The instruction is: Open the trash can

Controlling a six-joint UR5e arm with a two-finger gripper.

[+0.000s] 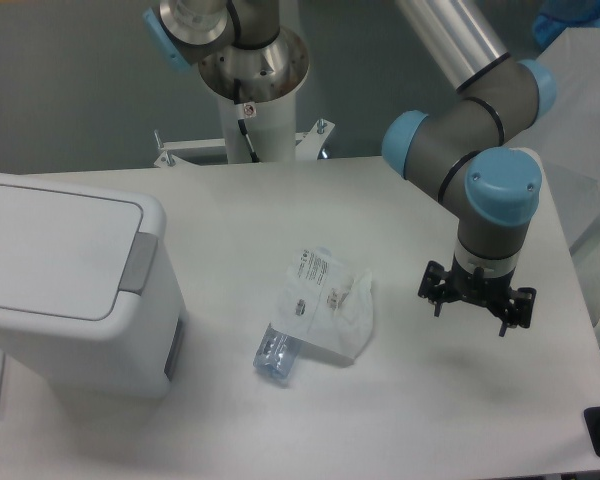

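The trash can [65, 285] is a large white boxy bin at the left of the table. Its flat white lid [50, 245] lies shut, and the grey push-button [140, 263] sits at the lid's right edge. My gripper [470, 318] hangs at the right of the table, pointing down a little above the surface, far from the bin. Its two black fingers [437, 300] stand spread apart with nothing between them.
A clear plastic packet [325, 305] with a white label lies mid-table between bin and gripper, with a bluish clear piece [277, 352] at its lower left. The arm's base column [252, 95] stands at the back. The table's right edge [580, 290] is near the gripper.
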